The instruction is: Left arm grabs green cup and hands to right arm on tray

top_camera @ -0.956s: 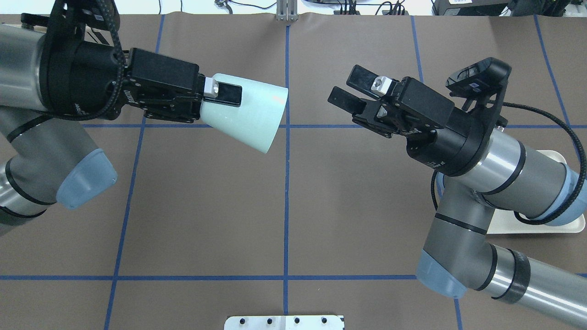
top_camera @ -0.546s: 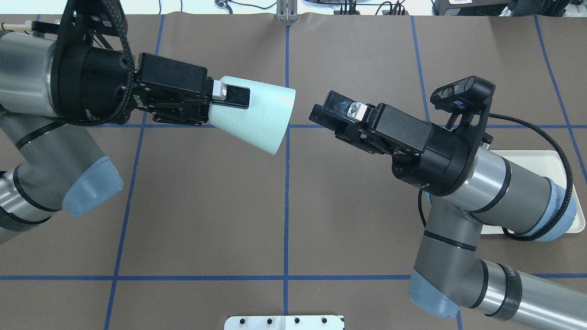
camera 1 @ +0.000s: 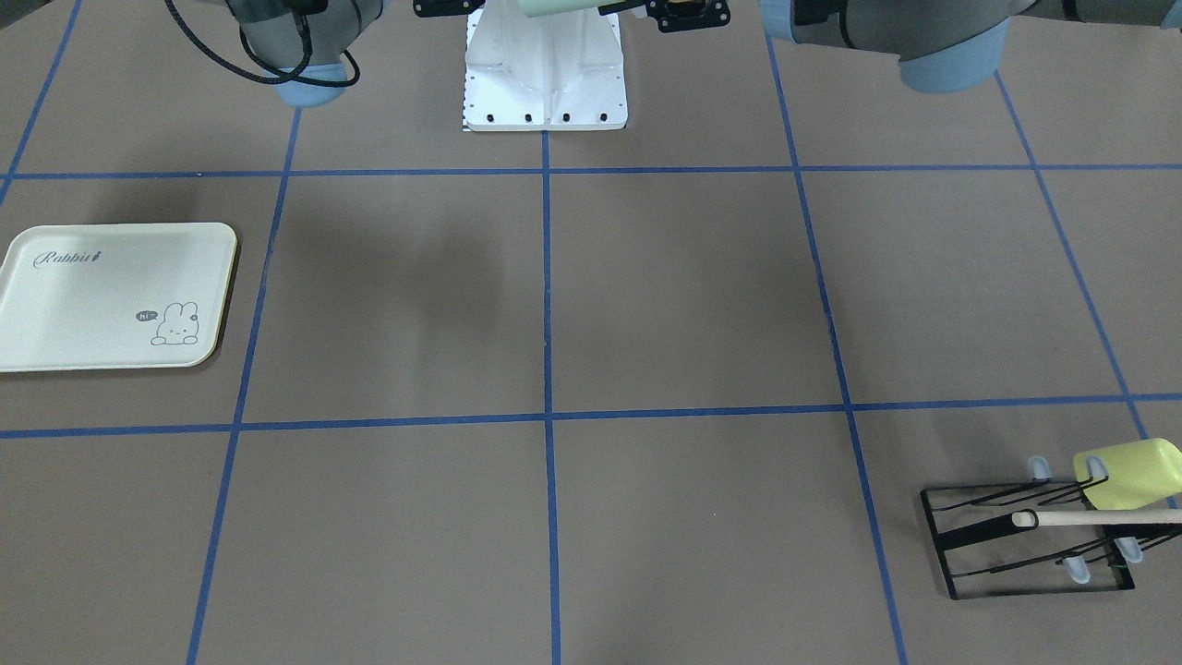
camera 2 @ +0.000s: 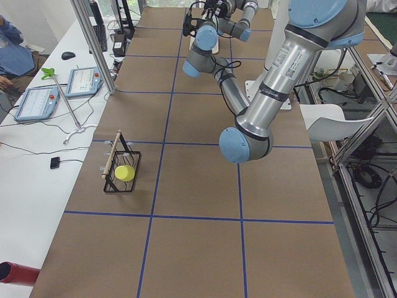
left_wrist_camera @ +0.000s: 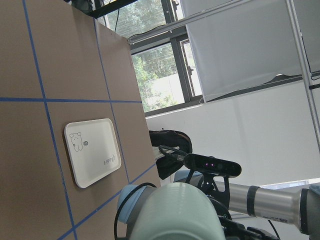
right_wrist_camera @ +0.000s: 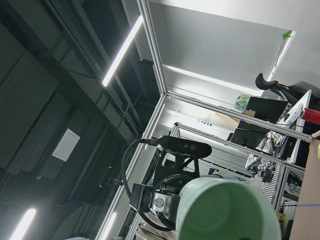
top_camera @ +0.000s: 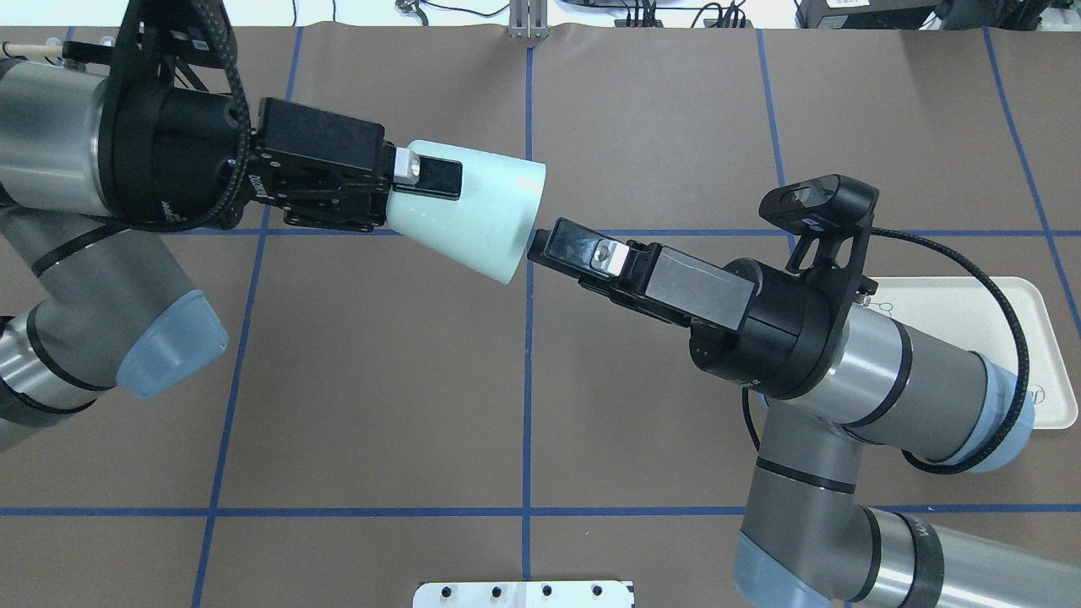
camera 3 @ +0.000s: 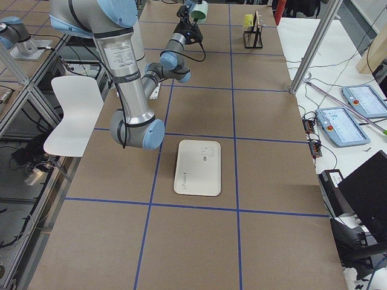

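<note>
Swinging in across the gap, the right gripper [top_camera: 547, 245] has reached the rim of the green cup [top_camera: 486, 218], clamped aloft over mid-table by the left gripper [top_camera: 432, 192]; how far the right one's fingers are parted I cannot tell, but the handover looks imminent.

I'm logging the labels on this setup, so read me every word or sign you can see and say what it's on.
"Rabbit": script on the flat cream rectangular tray.
"hi": small bubble beside the bunny drawing on that tray.
Lettering on the left arm, on its grey tube: too small to read.
</note>
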You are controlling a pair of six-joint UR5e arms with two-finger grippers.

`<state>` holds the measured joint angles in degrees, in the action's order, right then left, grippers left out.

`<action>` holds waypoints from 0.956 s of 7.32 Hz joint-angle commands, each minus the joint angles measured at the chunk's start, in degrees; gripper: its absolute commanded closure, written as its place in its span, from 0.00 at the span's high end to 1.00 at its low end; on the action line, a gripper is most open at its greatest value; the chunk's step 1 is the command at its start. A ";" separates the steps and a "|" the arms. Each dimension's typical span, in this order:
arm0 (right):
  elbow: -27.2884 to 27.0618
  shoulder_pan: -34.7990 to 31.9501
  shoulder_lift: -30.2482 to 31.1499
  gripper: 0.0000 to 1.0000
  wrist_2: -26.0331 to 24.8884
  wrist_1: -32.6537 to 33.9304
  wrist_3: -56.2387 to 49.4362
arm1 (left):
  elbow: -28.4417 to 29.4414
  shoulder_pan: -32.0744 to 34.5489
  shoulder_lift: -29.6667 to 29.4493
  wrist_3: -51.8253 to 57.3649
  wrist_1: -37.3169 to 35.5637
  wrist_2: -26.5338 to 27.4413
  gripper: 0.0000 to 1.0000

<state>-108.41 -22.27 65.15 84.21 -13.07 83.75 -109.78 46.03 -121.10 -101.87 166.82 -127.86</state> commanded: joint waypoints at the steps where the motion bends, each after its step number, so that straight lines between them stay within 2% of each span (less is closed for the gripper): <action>1: 0.04 0.21 -0.46 0.80 -0.19 0.15 -0.25 | 0.00 -0.15 -0.01 -0.09 -0.09 -0.02 0.00; 7: -0.13 0.04 -0.37 0.79 -0.36 0.24 -0.25 | -1.23 -0.24 0.08 -0.18 -0.35 -0.55 0.00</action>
<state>-108.58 -22.18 64.85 83.85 -12.86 83.56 -110.86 45.85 -121.04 -102.04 166.57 -128.46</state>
